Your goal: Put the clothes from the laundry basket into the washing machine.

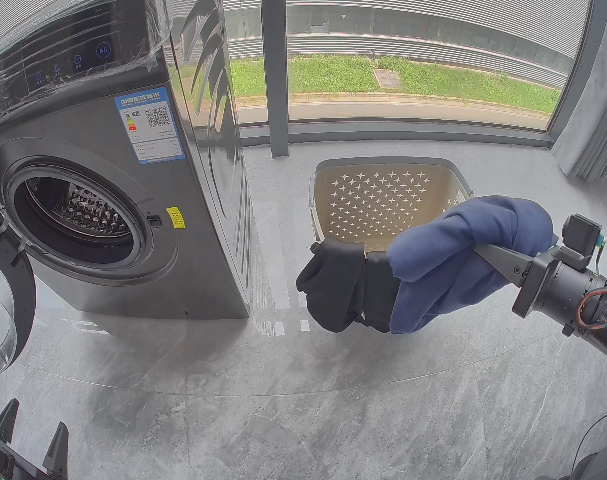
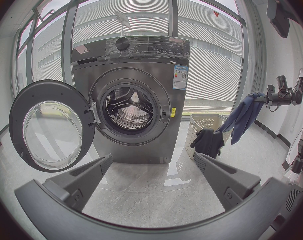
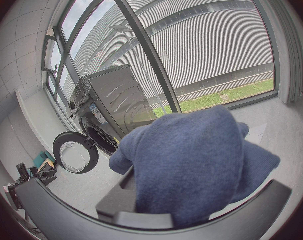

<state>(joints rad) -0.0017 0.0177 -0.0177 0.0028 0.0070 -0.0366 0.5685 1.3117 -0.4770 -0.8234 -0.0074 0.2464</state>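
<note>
My right gripper (image 1: pixel 491 256) is shut on a blue garment (image 1: pixel 450 255), held in the air over the front right of the beige laundry basket (image 1: pixel 383 195). The blue garment (image 3: pixel 191 164) drapes over the gripper and hides most of its fingers (image 3: pixel 125 190). A black garment (image 1: pixel 343 288) hangs over the basket's front rim. To the left stands the grey washing machine (image 1: pixel 150 188) with its drum (image 2: pixel 130 109) in view and its round door (image 2: pixel 48 124) swung open. My left gripper (image 2: pixel 152 158) is open and holds nothing, high over the floor, facing the machine.
A glossy grey tiled floor (image 1: pixel 283 395) lies between the machine and the basket. A curved window wall (image 1: pixel 410 48) with a dark post (image 1: pixel 274 61) runs behind them. A grey curtain (image 1: pixel 597 121) hangs at the far right.
</note>
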